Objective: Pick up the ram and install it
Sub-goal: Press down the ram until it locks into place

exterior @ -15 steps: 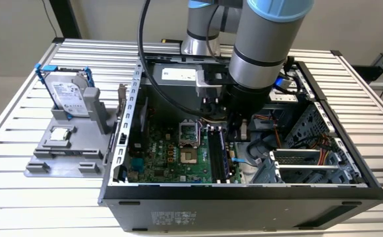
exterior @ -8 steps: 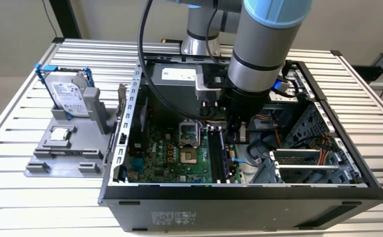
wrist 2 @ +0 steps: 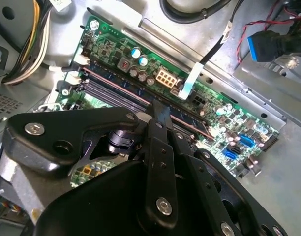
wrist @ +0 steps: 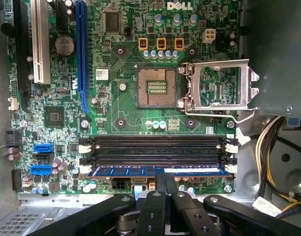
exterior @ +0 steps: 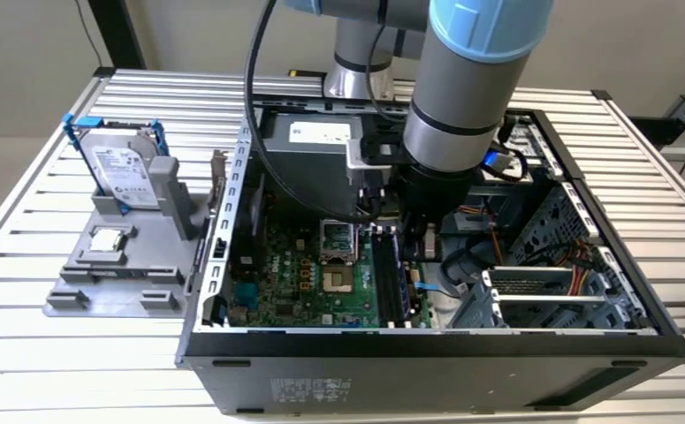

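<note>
Ram (wrist: 158,171), thin flat blue stick, seated in slot under end effector (wrist: 162,183)

A hard drive (exterior: 124,168) stands upright in a grey holder (exterior: 118,265) beside the open computer case (exterior: 437,353).

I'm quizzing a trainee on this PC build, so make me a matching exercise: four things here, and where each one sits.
Things:
1. ram
2. hard drive
3. processor
4. CPU socket

Places:
A. empty, its metal latch swung open
B. flat on the grey stand outside the case
C. in a memory slot, at the gripper
D. upright in a blue frame

Pairs: 1-C, 2-D, 3-B, 4-A
</note>
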Tool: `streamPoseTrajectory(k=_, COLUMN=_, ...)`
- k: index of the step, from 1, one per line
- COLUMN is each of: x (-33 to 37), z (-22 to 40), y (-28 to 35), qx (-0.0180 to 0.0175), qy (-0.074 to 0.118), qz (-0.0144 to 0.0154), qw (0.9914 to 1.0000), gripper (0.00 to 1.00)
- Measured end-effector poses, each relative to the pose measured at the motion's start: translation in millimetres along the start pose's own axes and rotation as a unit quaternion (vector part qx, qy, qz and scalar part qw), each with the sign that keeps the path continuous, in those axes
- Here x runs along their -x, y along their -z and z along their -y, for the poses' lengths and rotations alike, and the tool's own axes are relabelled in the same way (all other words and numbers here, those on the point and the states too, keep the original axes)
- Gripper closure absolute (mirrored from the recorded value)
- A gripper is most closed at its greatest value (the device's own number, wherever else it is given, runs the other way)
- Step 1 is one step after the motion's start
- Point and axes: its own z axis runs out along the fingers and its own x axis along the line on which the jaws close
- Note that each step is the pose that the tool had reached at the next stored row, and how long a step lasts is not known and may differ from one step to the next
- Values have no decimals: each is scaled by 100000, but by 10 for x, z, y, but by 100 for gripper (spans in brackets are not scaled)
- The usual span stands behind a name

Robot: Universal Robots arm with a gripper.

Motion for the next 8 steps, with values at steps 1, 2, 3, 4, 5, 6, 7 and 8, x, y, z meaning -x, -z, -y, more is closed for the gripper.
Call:
streamPoseTrajectory(k=1, x=0, z=0, y=-2, qx=0, qy=3, qz=-4, qw=100000, gripper=100)
streamPoseTrajectory(k=2, x=0, z=0, y=-2, qx=3, qy=4, qz=-15, qw=100000, gripper=100)
streamPoseTrajectory(k=3, x=0, z=-1, y=-2, qx=4, qy=-3, qz=-17, qw=100000, gripper=100)
streamPoseTrajectory(k=4, x=0, z=-1, y=-4, qx=1, qy=-4, qz=-6, qw=100000, gripper=100)
streamPoseTrajectory(k=5, x=0, z=-1, y=-5, qx=-1, qy=-4, qz=-4, qw=100000, gripper=100)
streamPoseTrajectory(k=6, x=0, z=-1, y=-6, qx=-1, qy=-2, qz=-3, qw=100000, gripper=100)
streamPoseTrajectory(k=7, x=0, z=-1, y=-10, qx=-3, qy=-2, qz=8, qw=100000, gripper=100)
streamPoseTrajectory(k=8, x=1, z=-2, y=-17, qx=-9, qy=-3, qz=22, qw=100000, gripper=100)
